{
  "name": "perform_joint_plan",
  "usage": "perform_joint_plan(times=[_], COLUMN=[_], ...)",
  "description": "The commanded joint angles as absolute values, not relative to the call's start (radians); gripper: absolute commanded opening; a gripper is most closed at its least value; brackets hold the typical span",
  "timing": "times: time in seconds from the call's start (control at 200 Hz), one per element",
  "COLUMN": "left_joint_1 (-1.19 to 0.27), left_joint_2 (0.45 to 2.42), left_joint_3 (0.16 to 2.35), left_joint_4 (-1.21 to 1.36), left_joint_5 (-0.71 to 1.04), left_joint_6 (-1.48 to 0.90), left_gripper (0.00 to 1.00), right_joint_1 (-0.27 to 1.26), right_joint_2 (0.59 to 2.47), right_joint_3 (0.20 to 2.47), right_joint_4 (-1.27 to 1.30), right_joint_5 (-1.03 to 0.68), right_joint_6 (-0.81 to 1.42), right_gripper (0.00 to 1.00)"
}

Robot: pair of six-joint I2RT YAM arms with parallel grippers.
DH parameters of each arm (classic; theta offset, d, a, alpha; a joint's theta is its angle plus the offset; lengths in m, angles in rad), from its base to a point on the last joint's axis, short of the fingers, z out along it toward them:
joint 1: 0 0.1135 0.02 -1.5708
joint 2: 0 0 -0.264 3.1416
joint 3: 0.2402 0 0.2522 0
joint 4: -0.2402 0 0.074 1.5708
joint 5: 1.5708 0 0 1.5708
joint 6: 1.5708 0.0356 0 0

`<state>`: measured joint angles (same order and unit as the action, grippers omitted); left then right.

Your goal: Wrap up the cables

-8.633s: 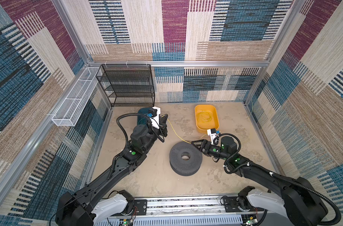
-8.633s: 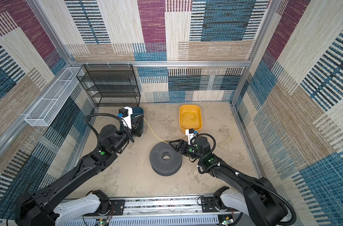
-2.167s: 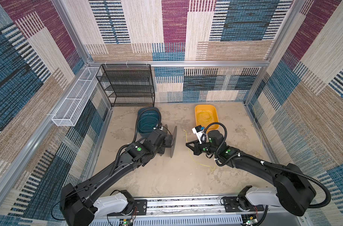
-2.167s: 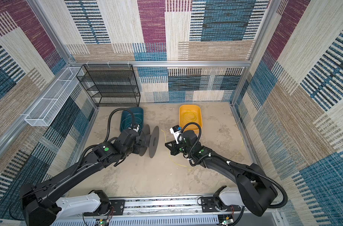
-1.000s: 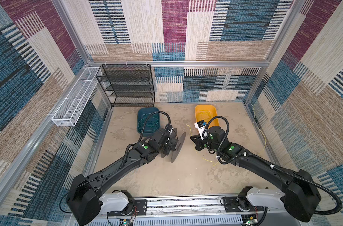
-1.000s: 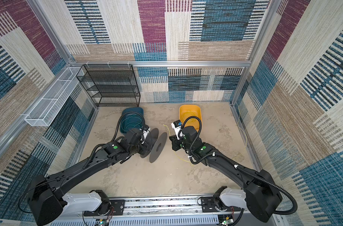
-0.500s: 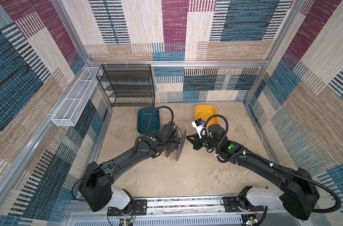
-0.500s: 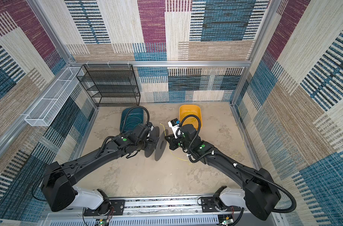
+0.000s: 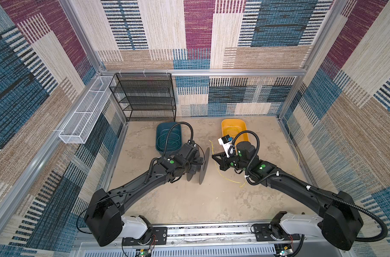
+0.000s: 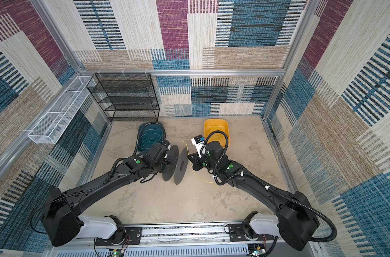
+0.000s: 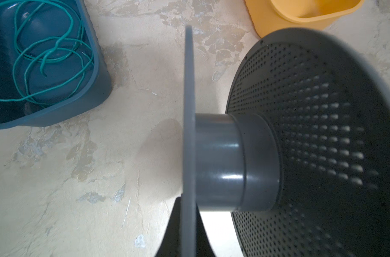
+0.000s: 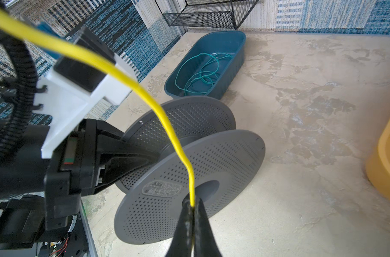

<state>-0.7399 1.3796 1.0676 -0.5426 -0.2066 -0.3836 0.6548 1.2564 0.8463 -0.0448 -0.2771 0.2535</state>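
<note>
Two grippers clamping: right gripper (image 12: 191, 205) pinching yellow cable (image 12: 165, 120) beside spool (image 12: 223, 155), clear only in right wrist view; left gripper (image 11: 187, 207) squeezing spool flange; both top views showing yellow cable trailing across table (image 9: 189, 200).

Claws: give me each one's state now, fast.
Left claw: closed on the grey spool, by its flange.
Right claw: closed on the yellow cable.

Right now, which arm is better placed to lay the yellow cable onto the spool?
Right. The right gripper is shut on the yellow cable, its tip close beside the spool. The left gripper is clamped on one flange, holding the spool on edge.
</note>
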Motion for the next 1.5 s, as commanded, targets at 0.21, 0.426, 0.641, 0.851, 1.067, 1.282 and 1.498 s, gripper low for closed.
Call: perform_joint_plan(times=[0.21, 0.426, 0.641, 0.851, 1.067, 1.282, 1.498], left_joint_1=[-0.739, -0.738, -0.738, -0.738, -0.738, -0.737, -0.737], left_joint_2=[1.4, 1.38, 1.354, 1.352, 1.346, 1.347, 1.373], left_joint_3=[1.096, 1.086, 1.071, 1.044, 1.033, 1.057, 1.073], left_joint_4=[-0.522, -0.513, -0.49, -0.438, -0.399, -0.413, -0.392], left_joint_5=[-0.2, -0.196, -0.203, -0.186, -0.245, -0.355, -0.352], left_joint_6=[-0.408, -0.414, -0.417, -0.441, -0.504, -0.572, -0.59], left_gripper=[0.23, 0.3, 0.33, 0.03, 0.0, 0.0, 0.0], right_joint_1=[0.661, 0.694, 0.721, 0.741, 0.766, 0.805, 0.816], right_joint_2=[1.267, 1.288, 1.31, 1.273, 1.276, 1.278, 1.311], right_joint_3=[0.9, 0.929, 0.892, 0.797, 0.764, 0.735, 0.677], right_joint_4=[-0.004, 0.043, 0.049, 0.143, 0.191, 0.22, 0.272], right_joint_5=[-0.352, -0.456, -0.504, -0.59, -0.591, -0.567, -0.55], right_joint_6=[0.279, 0.353, 0.455, 0.624, 0.686, 0.727, 0.762], right_gripper=[0.0, 0.0, 0.0, 0.0, 0.0, 0.0, 0.0])
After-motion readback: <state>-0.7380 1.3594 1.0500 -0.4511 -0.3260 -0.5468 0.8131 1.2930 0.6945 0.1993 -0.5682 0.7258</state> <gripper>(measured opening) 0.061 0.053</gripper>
